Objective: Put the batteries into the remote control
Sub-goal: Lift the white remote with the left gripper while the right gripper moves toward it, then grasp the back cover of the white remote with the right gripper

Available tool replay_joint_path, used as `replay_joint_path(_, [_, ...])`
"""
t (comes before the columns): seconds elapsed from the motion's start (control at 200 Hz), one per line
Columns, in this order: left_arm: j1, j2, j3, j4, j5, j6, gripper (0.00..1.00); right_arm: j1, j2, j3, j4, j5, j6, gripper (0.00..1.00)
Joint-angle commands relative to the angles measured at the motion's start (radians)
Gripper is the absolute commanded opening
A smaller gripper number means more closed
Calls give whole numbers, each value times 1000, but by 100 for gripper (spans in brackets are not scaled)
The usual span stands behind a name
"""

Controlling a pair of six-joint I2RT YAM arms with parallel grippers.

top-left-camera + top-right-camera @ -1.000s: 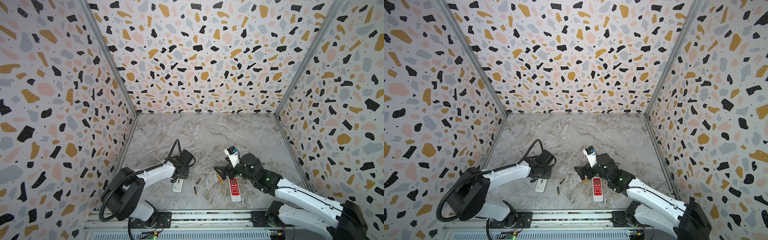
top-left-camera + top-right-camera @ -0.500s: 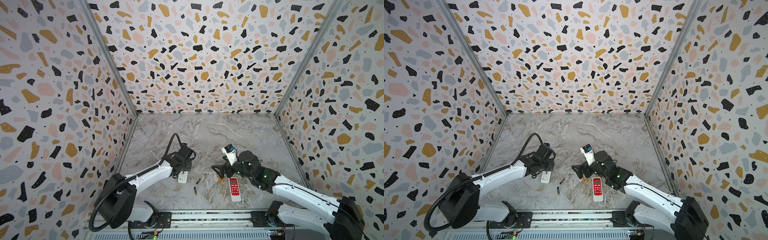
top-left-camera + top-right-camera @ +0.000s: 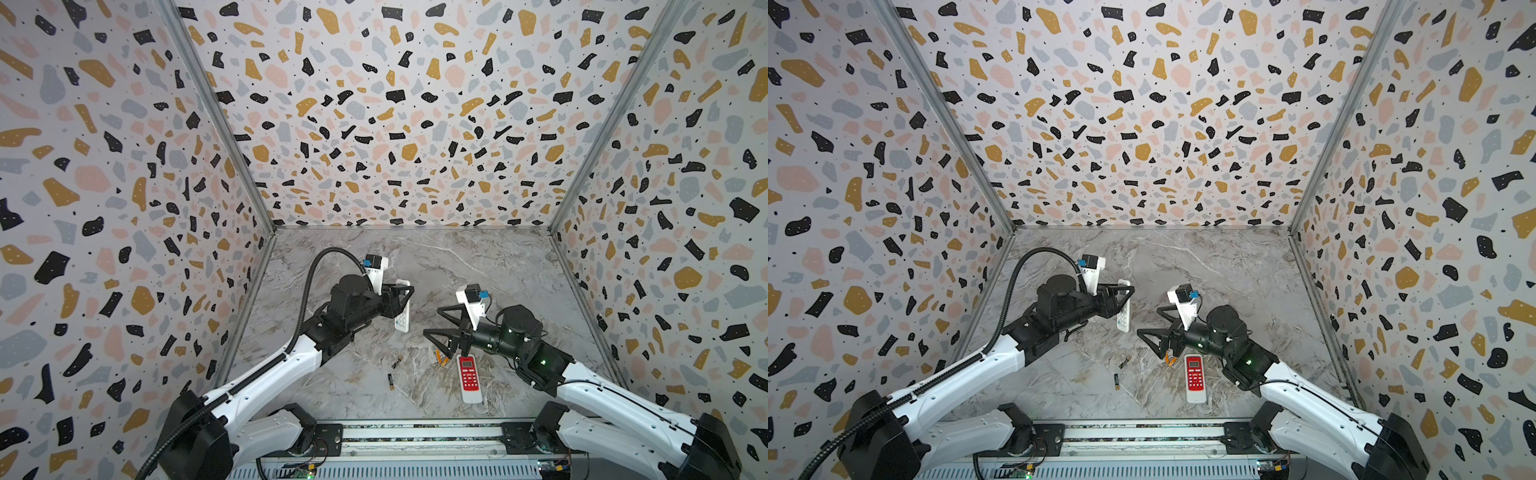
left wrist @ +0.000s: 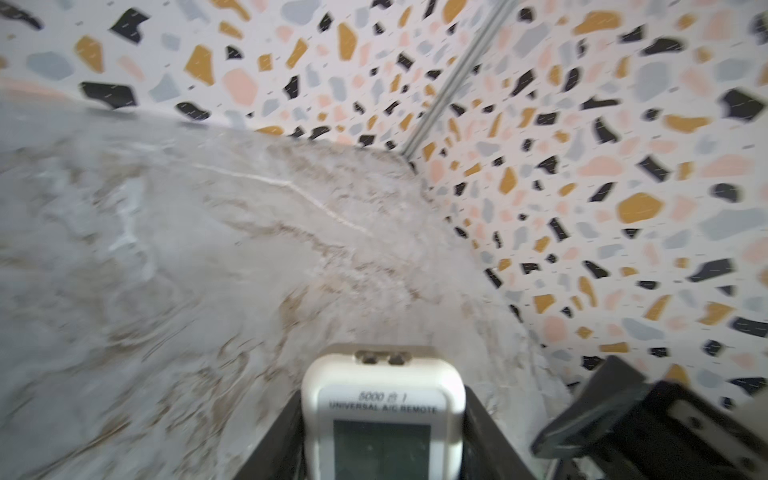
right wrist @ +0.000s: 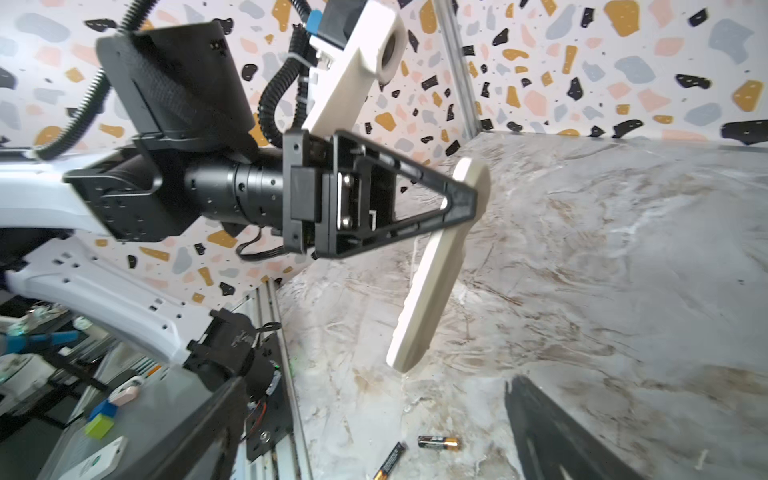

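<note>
White remote control lifted clear, carried back in left tool

White remote in the black left pincer. Beside the black right pincer, a red-faced remote and orange batteries; black gold-tipped batteries farther from it. Grey-brown marbled table; walls speckled black, ochre, pink, grey.
</note>
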Motion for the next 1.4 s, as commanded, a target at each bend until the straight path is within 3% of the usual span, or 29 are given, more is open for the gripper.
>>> replay_joint_path(0.0, [4,-40,-50,306,206,-101,30,-8,0,-14,141,-96,67,99])
replay_joint_path(0.31, [4,-78,-86,539,373,-233,27,-7,47,-19,257,-175,107,99])
replay_joint_path(0.611, [4,-81,-106,635,430,-296,26,-7,117,-8,388,-231,143,100])
replay_joint_path(0.946, [3,-66,-116,670,431,-301,25,25,178,11,466,-291,151,82])
replay_joint_path(1.066, [3,-60,-116,671,434,-301,24,27,169,3,486,-284,155,76])
replay_joint_path(1.301, [4,-56,-120,656,434,-294,24,27,148,7,467,-247,138,73])
replay_joint_path(1.397, [4,-56,-124,648,431,-286,24,26,150,12,463,-238,135,66])
